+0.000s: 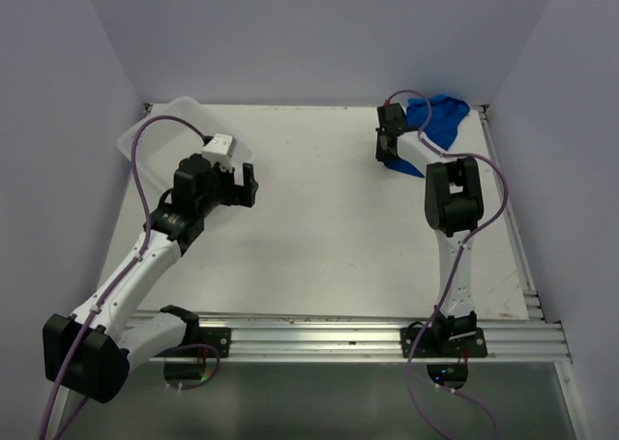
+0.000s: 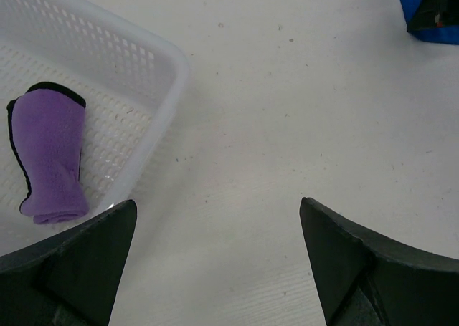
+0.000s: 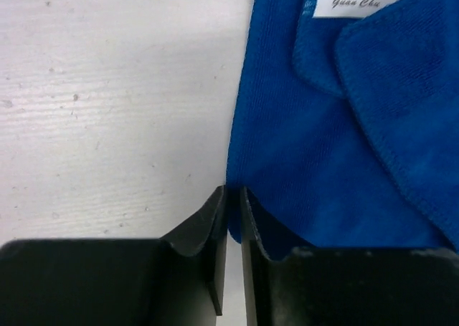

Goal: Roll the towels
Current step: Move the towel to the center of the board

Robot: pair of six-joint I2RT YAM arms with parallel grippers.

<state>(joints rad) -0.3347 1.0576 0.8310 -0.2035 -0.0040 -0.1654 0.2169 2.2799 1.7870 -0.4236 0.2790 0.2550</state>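
Right wrist: blue towel [image 3: 337,161] edge between close-set tips of right tool [image 3: 234,215].

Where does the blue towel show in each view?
Top external: blue towel at the far right corner of the table.
Left wrist: a sliver in the top right corner.
Right wrist: fills the right half.
Shared landmark: the right end effector at the towel's edge.

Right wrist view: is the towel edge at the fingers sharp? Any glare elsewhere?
Right wrist: sharp, blue towel stitching crisp, its edge pinched in the right gripper. Left wrist: purple towel clear in basket, no glare. Top external: even light, no glare.
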